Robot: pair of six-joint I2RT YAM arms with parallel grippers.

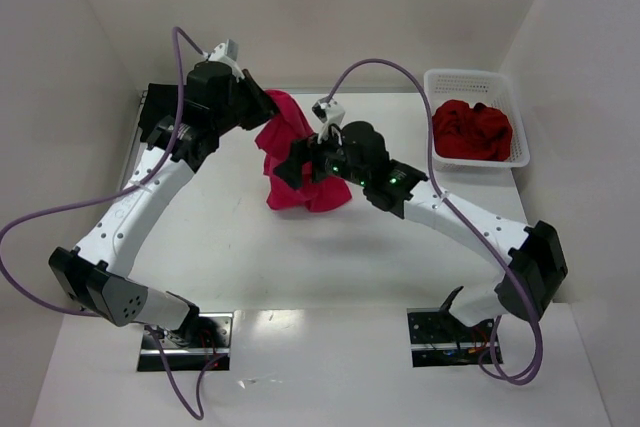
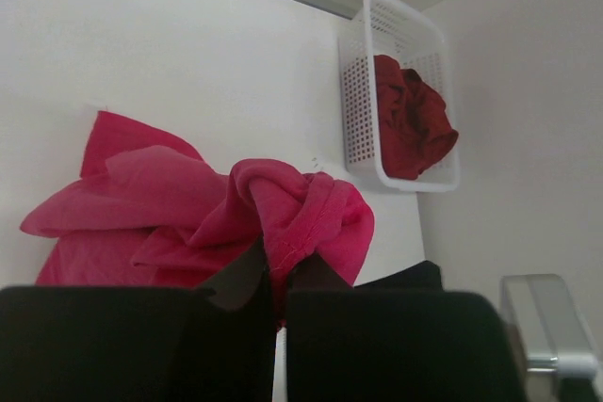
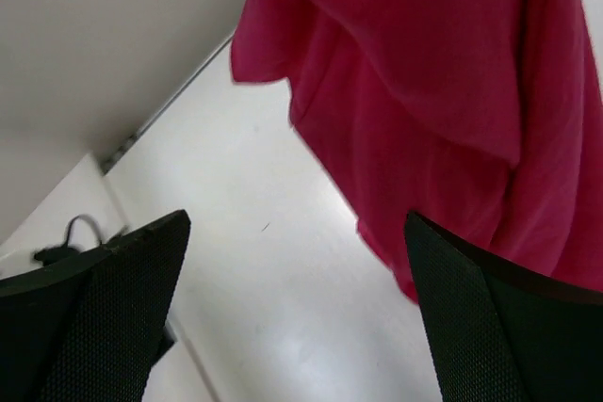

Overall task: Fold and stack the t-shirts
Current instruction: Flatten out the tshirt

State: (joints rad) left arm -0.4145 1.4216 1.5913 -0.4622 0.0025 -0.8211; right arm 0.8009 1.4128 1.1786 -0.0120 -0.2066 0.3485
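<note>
A bright crimson-pink t-shirt (image 1: 300, 147) hangs bunched above the table at the back centre. My left gripper (image 1: 262, 112) is shut on its top edge; in the left wrist view the cloth (image 2: 283, 204) is pinched between the closed fingers of the left gripper (image 2: 278, 275). My right gripper (image 1: 297, 165) stands open beside the shirt's lower part. In the right wrist view the shirt (image 3: 443, 72) hangs just past the right-hand finger (image 3: 490, 327), and both cloth and bare table show between the fingers of the right gripper (image 3: 297, 270). Darker red t-shirts (image 1: 472, 130) lie crumpled in the basket.
The white lattice basket (image 1: 470, 77) stands at the back right against the wall, also seen in the left wrist view (image 2: 363, 101). White walls close the table at the left, back and right. Purple cables loop over both arms.
</note>
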